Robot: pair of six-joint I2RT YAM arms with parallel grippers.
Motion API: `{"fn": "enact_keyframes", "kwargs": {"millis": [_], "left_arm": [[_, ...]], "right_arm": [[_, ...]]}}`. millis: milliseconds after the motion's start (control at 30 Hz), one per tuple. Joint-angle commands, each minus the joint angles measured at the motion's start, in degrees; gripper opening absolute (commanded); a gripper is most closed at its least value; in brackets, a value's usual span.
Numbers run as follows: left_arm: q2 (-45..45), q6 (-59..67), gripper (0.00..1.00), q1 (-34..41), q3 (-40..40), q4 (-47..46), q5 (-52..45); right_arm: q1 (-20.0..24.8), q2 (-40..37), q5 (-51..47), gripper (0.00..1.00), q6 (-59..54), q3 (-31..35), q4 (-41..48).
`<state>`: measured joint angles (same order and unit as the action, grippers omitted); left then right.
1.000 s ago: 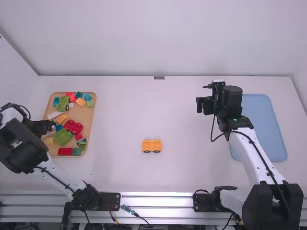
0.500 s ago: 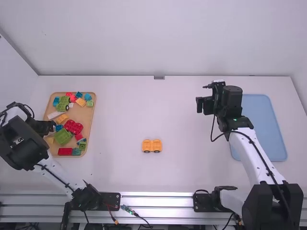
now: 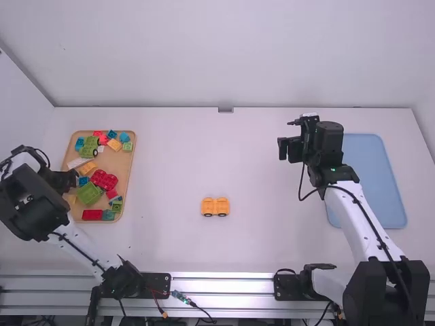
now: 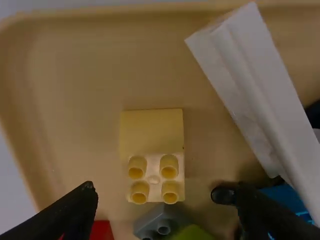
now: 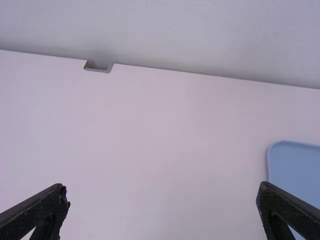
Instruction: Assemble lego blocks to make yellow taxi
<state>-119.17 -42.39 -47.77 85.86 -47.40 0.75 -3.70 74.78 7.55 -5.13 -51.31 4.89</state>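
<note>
Right now my left gripper (image 3: 72, 179) is over the tan tray (image 3: 124, 166), fingers spread above what looks like a pale-yellow sloped block (image 4: 152, 131), which shares the tray with a long white piece (image 4: 255, 85) and red, green and blue bricks. The yellow wheeled base (image 3: 215, 206) sits on the white table (image 3: 170, 156), between that tray and the blue tray (image 3: 374, 176), near which my right gripper (image 3: 282, 149) hangs, fingers wide apart.

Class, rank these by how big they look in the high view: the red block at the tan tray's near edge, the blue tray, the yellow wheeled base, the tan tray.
1. Blue tray and tan tray: both partly hidden, too alike to rank
2. Yellow wheeled base
3. Red block
</note>
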Motion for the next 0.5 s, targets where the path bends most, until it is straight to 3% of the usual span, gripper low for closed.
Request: {"fn": "enact_keyframes", "kwargs": {"millis": [0,467], "left_arm": [[-1.38,0.2,0.71,0.26,-0.81,-0.55,1.07],[-1.38,-2.32,0.72,0.63,-5.25,3.58,3.91]], "right_arm": [[-0.11,0.06,0.11,0.99,-0.05,-1.03,-0.17],[-0.11,0.06,0.11,0.99,-0.23,-1.03,-0.17]]}}
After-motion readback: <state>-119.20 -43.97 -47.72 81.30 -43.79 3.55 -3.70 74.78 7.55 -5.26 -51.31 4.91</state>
